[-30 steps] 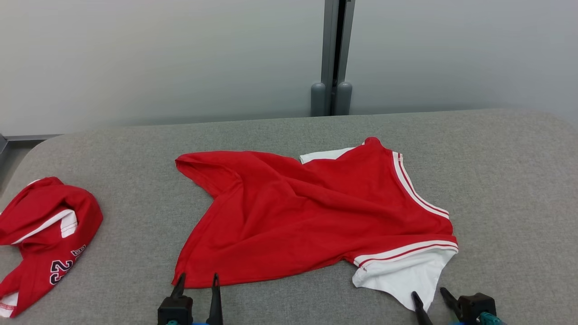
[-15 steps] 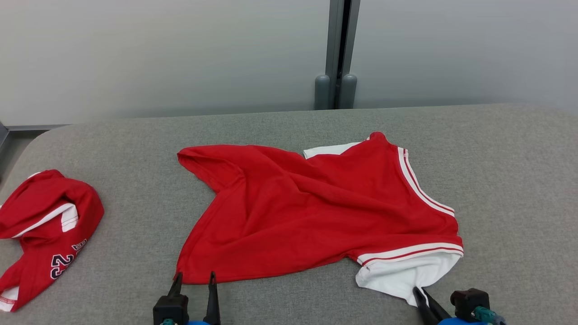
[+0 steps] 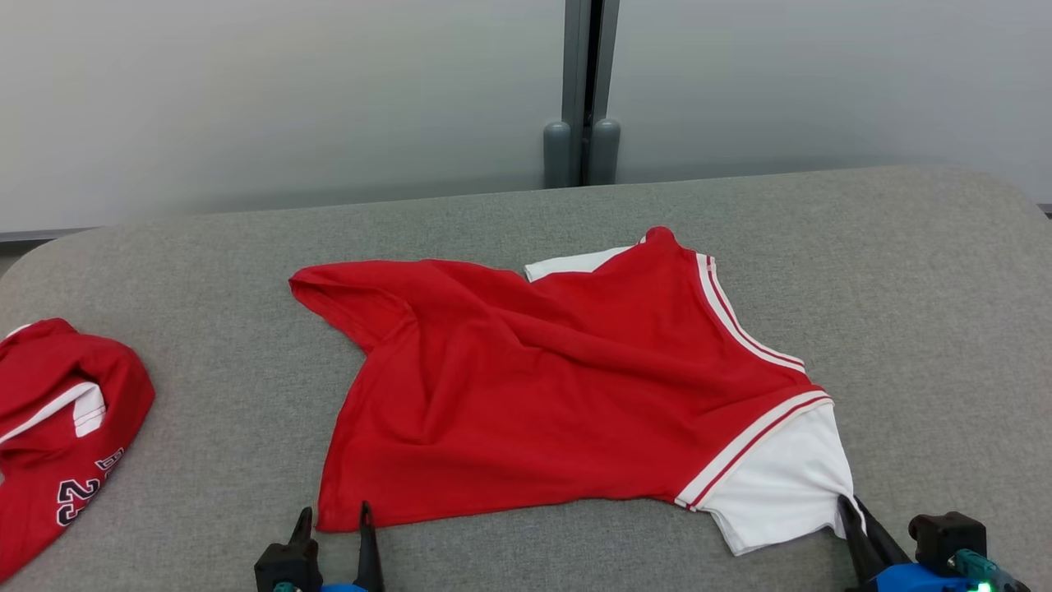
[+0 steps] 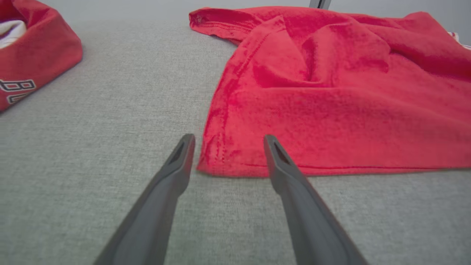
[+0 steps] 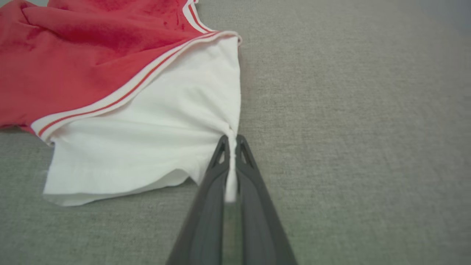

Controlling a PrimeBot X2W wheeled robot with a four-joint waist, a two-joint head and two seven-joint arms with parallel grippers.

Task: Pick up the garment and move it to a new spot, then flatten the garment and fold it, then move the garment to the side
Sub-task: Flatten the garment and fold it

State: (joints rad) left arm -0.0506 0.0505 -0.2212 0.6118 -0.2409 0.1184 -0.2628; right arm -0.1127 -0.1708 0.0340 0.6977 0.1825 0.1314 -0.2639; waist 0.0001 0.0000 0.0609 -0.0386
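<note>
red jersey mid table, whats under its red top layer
White fabric pokes out past the striped trim at the near right corner, and a white strip at the far edge. How far it runs beneath the red fabric jersey is covered.

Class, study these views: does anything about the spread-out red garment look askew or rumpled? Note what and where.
Yes. The red garment lies skewed on the grey surface, creases bunched across its middle. Its white section is pulled to a point where the right end effector pinches its edge.
</note>
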